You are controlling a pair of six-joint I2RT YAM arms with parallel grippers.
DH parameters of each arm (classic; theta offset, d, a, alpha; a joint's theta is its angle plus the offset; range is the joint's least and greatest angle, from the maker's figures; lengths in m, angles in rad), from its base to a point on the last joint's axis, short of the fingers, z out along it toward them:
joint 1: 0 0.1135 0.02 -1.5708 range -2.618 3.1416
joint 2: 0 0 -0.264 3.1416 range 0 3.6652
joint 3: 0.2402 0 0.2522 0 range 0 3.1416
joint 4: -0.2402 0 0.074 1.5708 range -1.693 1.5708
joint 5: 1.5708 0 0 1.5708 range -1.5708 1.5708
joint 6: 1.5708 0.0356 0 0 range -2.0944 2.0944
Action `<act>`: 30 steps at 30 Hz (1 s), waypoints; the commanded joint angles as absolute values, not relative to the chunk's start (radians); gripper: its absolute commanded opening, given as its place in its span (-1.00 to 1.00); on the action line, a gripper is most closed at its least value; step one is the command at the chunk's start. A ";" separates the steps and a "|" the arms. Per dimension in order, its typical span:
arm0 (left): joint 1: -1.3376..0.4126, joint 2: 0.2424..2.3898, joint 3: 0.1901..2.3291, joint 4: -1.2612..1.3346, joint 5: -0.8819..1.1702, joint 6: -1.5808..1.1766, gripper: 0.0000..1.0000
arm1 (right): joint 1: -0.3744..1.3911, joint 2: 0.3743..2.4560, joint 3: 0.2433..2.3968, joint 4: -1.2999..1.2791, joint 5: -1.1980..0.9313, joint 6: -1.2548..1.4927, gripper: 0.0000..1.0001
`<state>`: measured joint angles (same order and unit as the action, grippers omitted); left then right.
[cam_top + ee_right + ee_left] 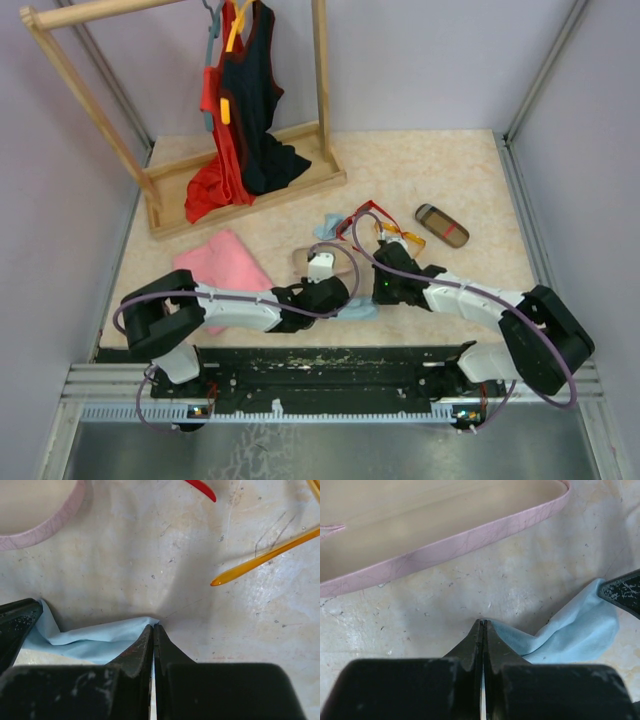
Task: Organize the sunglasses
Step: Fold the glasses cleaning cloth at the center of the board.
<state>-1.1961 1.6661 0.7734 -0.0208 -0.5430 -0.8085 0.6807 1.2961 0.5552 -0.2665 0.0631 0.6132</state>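
The pink case [445,545] lay open on the table [470,170], and as much of its pale lining as showed held nothing. Neither pair had gone into it. The red sunglasses [360,213] lay on the bare surface just beyond the pink case and a little to its right. The orange sunglasses [402,236] lay farther right of the pink case, close against the red pair; whether the two frames touched could not be told. Both arms were busy with something else, on the near side of the pink case. There the left gripper [482,624] had its jaws pressed together on one corner of the light blue cloth [570,635], and the right gripper [153,627] was pressed together on the opposite end, so the cloth lay slack between them. A second blue cloth [327,226] lay beyond the pink case, beside the red frame, and the brown striped case [441,225] sat well to the right of it, apparently closed. By my reading the organizing had hardly begun: the cloth was being dealt with first, while both pairs had yet to be picked up, folded and put into cases.
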 commanded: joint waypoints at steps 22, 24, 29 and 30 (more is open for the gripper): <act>-1.174 1.511 0.718 -0.139 -0.507 -0.751 -0.99 | 0.695 1.086 0.520 -0.141 0.044 0.566 -1.00; -1.169 1.502 0.719 -0.130 -0.508 -0.747 -0.99 | 0.695 1.086 0.521 -0.154 0.046 0.567 -1.00; -1.151 1.488 0.716 -0.105 -0.498 -0.737 -0.99 | 0.695 1.099 0.537 -0.211 0.047 0.574 -1.00; -1.147 1.489 0.716 -0.100 -0.492 -0.735 -0.99 | 0.695 1.102 0.541 -0.225 0.050 0.577 -1.00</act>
<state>-1.1625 1.5135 0.7208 -0.1318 -0.5007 -0.7567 0.6853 1.1133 0.4866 -0.1856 0.0330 0.5781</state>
